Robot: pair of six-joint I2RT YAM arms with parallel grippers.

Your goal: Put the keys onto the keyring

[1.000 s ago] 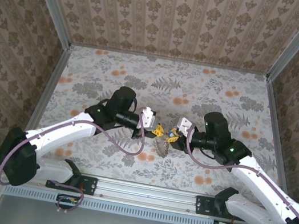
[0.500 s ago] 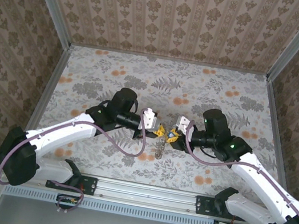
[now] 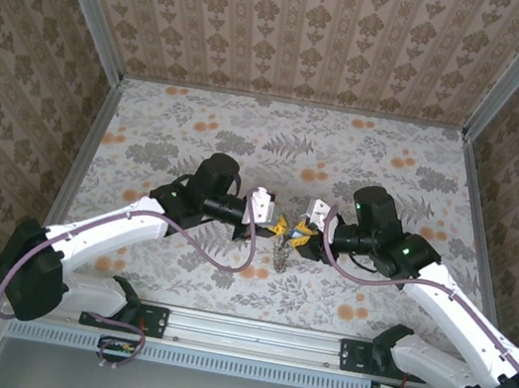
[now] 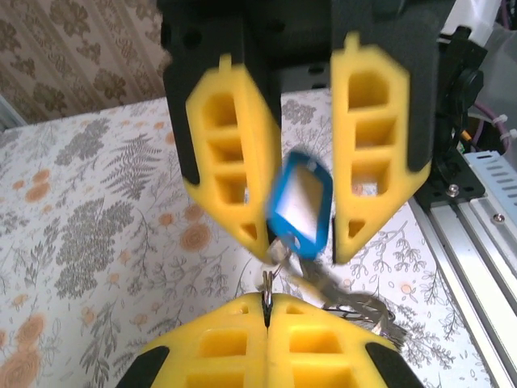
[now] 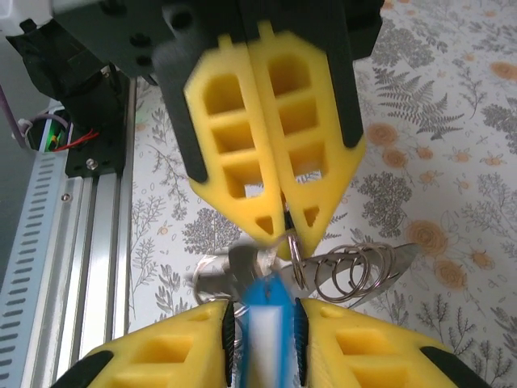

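Keys between right gripper jaws

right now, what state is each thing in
left end effector: shut, pinching the keyring
right end effector: fingers flank the keys; grip unclear
keyring: clamped at one edge
keys: blue tag tilted and blurred between the right fingers
metal loops: hanging below both end effectors
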